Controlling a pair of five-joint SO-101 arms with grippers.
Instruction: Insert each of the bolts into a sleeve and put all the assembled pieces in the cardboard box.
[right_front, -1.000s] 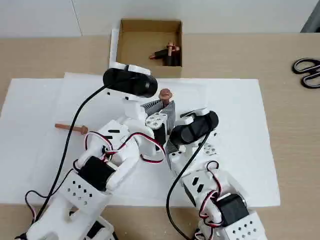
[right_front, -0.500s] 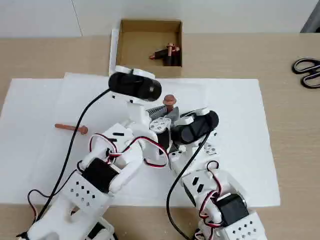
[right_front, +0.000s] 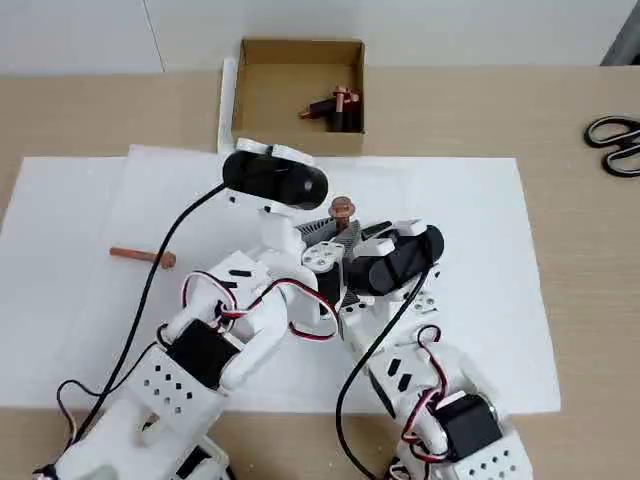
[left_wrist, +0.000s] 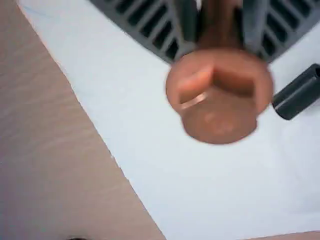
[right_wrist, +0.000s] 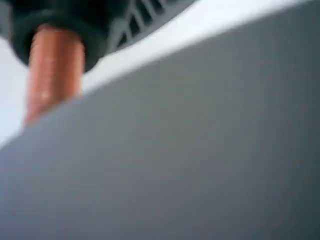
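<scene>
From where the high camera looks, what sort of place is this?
Probably a small robotics workbench: a light wooden table under a white paper sheet, black-handled scissors, an open brown cardboard box.

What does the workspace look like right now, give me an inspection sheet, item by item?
Surface: wooden table with a white paper sheet on it.
Job's things: bolt head-up in the left pincer, black sleeve around its shank; loose bolt on the sheet; assembled pieces in the cardboard box.
Clutter: scissors on bare table, off the sheet.
Grippers: left pincer shut on the bolt; right pincer close beside it.
Cables: black cables and red-white wires loop over the sheet.
Surroundings: pale backdrop beyond the table.
</scene>
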